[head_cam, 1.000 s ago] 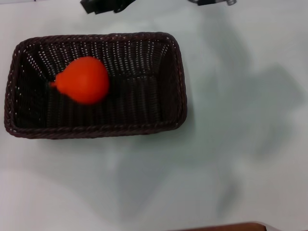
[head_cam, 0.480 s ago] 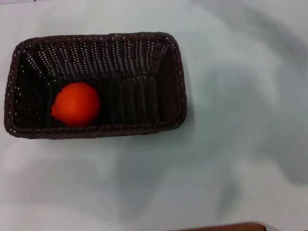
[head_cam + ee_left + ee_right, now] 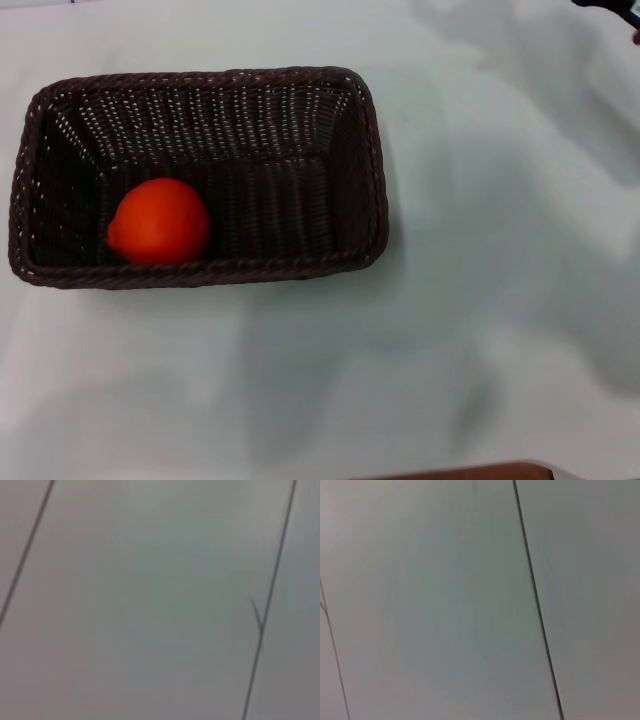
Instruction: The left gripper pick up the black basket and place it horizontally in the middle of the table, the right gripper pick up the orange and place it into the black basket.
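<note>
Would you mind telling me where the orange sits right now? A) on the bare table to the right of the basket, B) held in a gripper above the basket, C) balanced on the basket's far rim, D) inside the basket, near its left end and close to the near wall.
D: the head view shows the orange lying on the floor of the black basket, toward its left end by the near wall, with no gripper touching it.

Right hand (image 3: 612,5) a dark sliver at the head view's far right edge, mostly out of frame
</note>
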